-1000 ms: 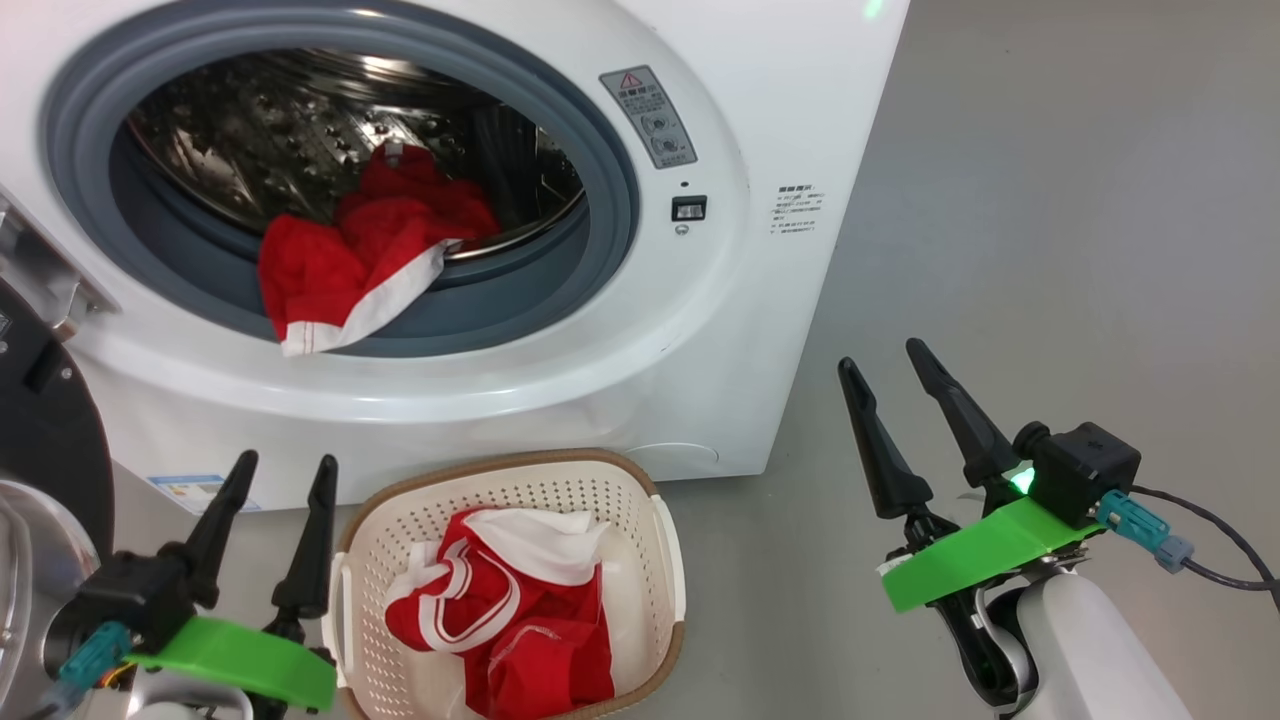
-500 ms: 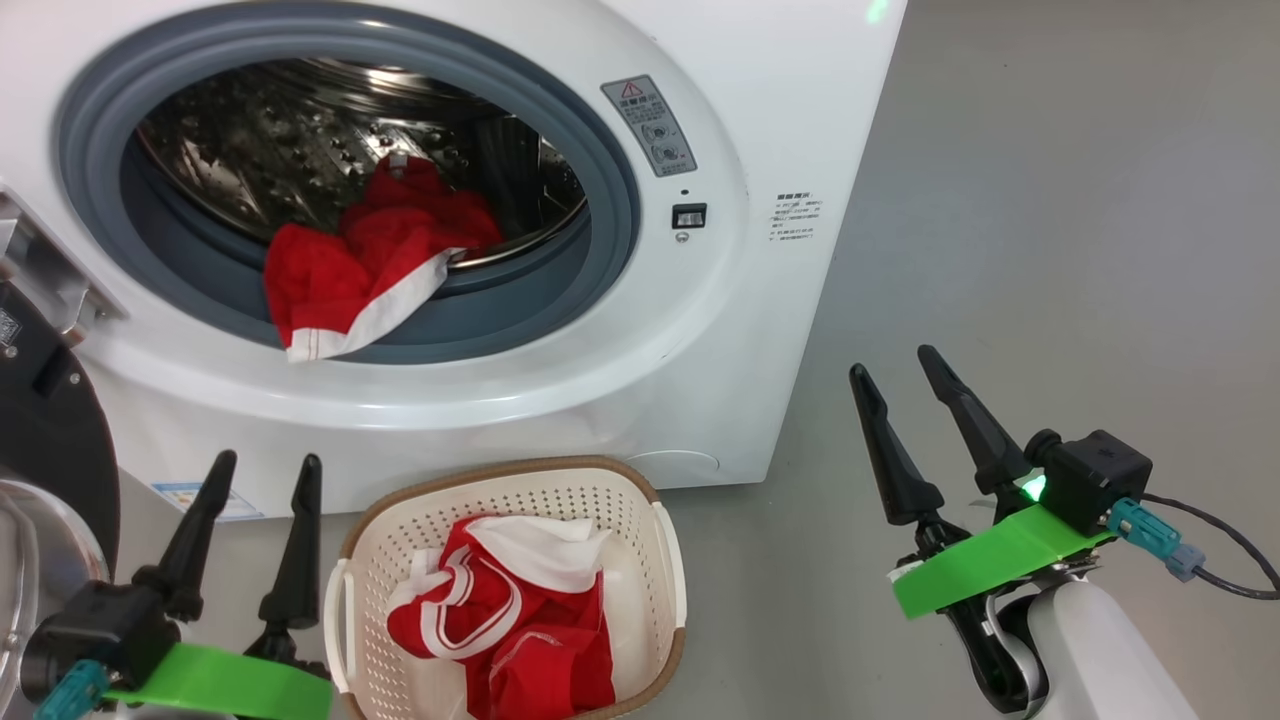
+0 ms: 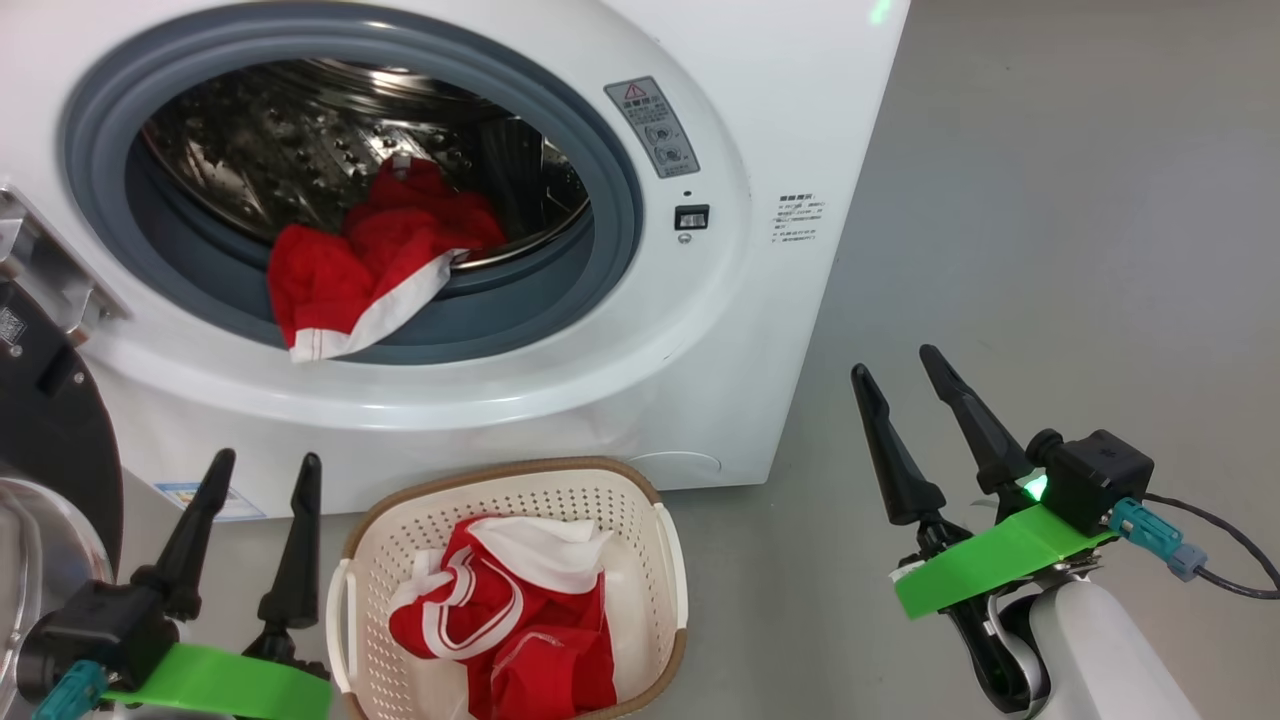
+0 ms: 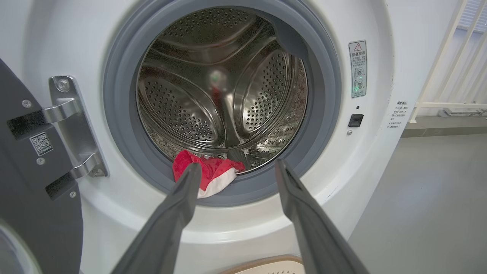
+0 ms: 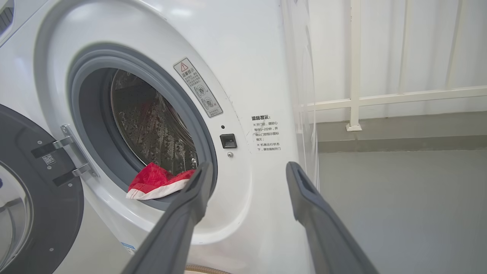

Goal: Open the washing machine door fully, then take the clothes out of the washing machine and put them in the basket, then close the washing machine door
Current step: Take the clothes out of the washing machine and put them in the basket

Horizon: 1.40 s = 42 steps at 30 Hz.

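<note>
Red clothes [image 3: 345,280] spill from the open washing machine [image 3: 700,340].

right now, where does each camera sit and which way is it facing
Head view: on the head, facing forward and down at the washing machine and basket; left gripper lower left, right gripper lower right, both open.
Left wrist view: on the left wrist, looking straight into the drum; left fingers rise from the bottom.
Right wrist view: on the right wrist, facing the machine's front at a slant; right fingers rise likewise.
Shared: both wrist views show the red garment on the grey seal and the open door.
</note>
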### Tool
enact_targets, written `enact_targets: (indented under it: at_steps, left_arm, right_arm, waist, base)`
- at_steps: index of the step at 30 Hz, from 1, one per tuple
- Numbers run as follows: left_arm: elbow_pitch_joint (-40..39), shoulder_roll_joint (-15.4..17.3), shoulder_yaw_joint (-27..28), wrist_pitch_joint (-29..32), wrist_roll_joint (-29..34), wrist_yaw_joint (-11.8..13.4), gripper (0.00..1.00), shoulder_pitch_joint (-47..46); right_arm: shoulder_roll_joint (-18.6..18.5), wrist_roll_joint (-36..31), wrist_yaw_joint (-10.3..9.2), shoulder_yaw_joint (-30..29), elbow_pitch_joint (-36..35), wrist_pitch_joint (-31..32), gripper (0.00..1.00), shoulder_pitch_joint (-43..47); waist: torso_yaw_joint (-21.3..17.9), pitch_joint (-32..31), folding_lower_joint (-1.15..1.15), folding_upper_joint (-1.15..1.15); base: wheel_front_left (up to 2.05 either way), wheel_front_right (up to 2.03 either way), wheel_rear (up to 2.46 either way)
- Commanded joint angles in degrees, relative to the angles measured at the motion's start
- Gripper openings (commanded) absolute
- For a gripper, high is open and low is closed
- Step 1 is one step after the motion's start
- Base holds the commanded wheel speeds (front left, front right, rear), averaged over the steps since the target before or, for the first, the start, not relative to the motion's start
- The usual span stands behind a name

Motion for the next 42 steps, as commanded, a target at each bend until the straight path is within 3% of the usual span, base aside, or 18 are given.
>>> enact_targets:
  at_steps: [1, 10, 20, 42]
  left_arm:
    - [-1.26, 1.76, 2.00, 0.09, 0.17, 0.26, 1.00, -0.70]
    - [0.79, 2.23, 0.50, 2.68, 0.77, -0.44, 1.00, -5.49]
    - [10.25, 1.57, -0.64, 5.06, 0.47, -2.83, 1.00, -18.32]
    - [43.54, 3.44, -3.14, 14.21, 0.50, -7.37, 1.00, -52.61]
  right_arm:
    - [-0.01, -0.22, 0.09, 1.11, -1.42, -0.27, 1.00, 0.28]
    - [0.02, -0.58, 0.09, 1.35, -2.02, -0.27, 1.00, -0.45]
    - [1.47, -1.75, 0.09, 0.50, -3.59, -0.27, 1.00, -1.98]
    - [3.01, -1.32, 0.09, 1.74, -6.87, -0.27, 1.00, -6.70]
  waist:
    - [-0.09, 0.05, 0.00, 0.00]
    - [-0.92, 2.44, 0.00, 0.00]
    - [-3.31, 8.84, 0.00, 0.00]
    - [-11.22, 21.74, 0.00, 0.00]
  base:
    - [0.00, 0.00, 0.00]
    - [0.00, 0.00, 0.00]
    - [0.00, 0.00, 0.00]
    - [0.00, 0.00, 0.00]
